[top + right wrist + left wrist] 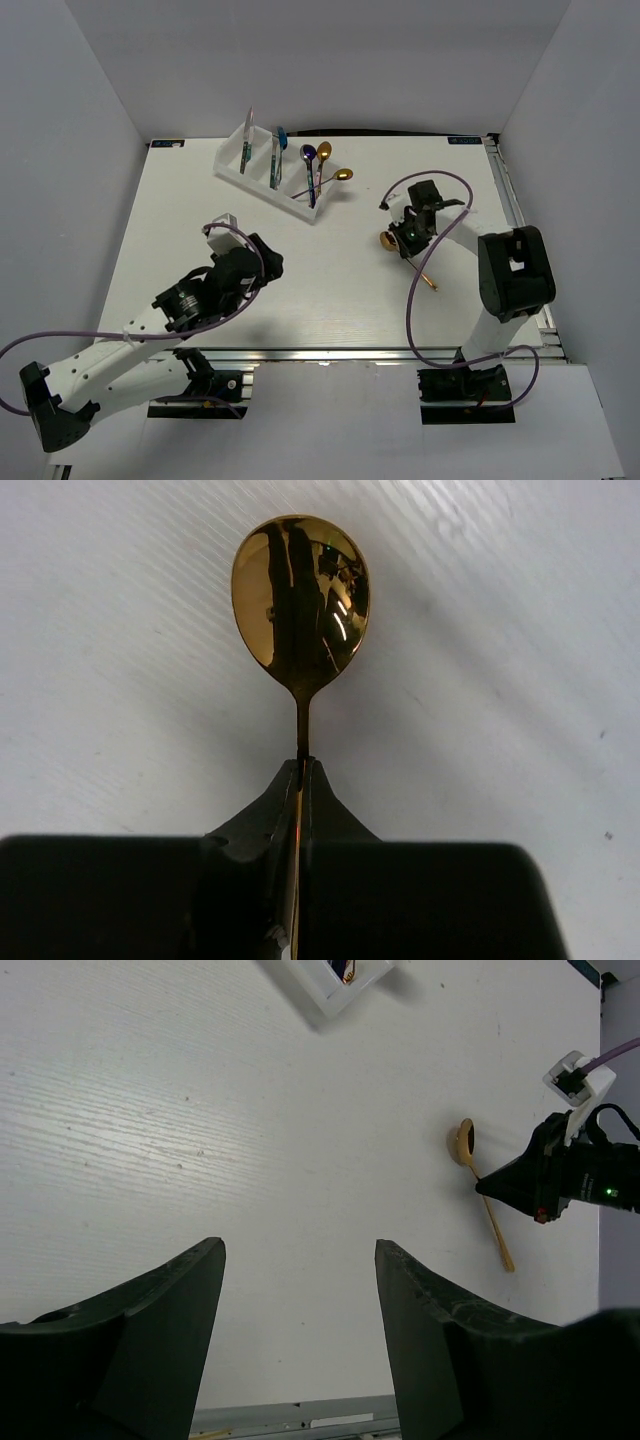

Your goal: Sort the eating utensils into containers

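The right gripper (300, 780) was clenched on the thin neck of the polished gold metal spoon (300, 600), just behind its bowl. The spoon sat low against the white table (300, 280), right of centre and well apart from the white three-compartment plastic tray (262, 192) at the far side. The left gripper (300, 1260) hung with its jaws apart, holding nothing. The step in hand appeared to be the lift. Since the grip sat near one end, the long handle was likely to pivot. The lift therefore called for a slow vertical rise, then a level carry to the end compartment holding a purple spoon (309, 153) and a second gold spoon (342, 175).
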{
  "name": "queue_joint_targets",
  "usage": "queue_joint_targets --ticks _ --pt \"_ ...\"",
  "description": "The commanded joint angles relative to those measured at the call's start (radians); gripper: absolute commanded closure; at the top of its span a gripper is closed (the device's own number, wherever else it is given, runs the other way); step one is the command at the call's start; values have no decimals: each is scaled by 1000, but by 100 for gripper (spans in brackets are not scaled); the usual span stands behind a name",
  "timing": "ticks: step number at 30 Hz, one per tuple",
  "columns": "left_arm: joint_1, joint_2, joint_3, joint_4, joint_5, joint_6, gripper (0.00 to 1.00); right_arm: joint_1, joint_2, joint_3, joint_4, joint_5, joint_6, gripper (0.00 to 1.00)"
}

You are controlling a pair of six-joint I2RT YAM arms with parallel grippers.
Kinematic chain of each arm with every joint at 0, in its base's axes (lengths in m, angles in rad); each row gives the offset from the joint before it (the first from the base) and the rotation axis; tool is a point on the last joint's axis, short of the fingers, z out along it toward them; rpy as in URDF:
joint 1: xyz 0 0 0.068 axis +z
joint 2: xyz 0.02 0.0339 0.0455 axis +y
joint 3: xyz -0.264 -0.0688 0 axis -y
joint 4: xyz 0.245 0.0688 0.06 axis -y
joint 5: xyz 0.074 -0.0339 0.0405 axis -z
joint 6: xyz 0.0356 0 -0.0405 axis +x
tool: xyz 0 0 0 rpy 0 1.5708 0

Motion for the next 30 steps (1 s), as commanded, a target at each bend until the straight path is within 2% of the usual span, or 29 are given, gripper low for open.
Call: queue_joint_targets --ticks 1,2,4,8,9,11,12,15,18,19,23,27,30 --pt "5 -35 3 -41 -60 1 28 19 23 164 -104 -130 -80 100" --pt "5 -41 4 -46 -68 1 28 23 35 275 -131 -151 -91 100" --pt "5 -63 7 -54 -88 -2 28 38 79 389 -200 -202 -109 100" --pt "5 -98 0 -61 -122 -26 28 97 176 667 -251 -272 -102 100" --pt "6 -104 -2 -63 -128 -30 28 107 226 783 -256 -280 -93 100" --pt "6 -107 -3 -64 -146 -34 28 141 283 902 -253 -297 -36 100" --pt "8 -106 -3 -64 -156 -34 28 152 343 1018 -245 -300 -14 100" --pt "10 -78 12 -64 -174 -36 28 201 446 1173 -152 -270 131 100" --pt "11 -37 29 -64 -182 -36 28 244 477 1163 73 -201 309 100" --pt "13 -26 41 -67 -183 -31 28 253 477 1116 211 -196 340 100" --pt "13 14 63 -77 -186 -31 28 281 518 1065 472 -78 487 100" --pt "16 17 64 -86 -195 -33 28 275 598 1145 565 3 599 100" --pt "17 9 61 -90 -200 -34 28 267 630 1145 641 28 638 100"
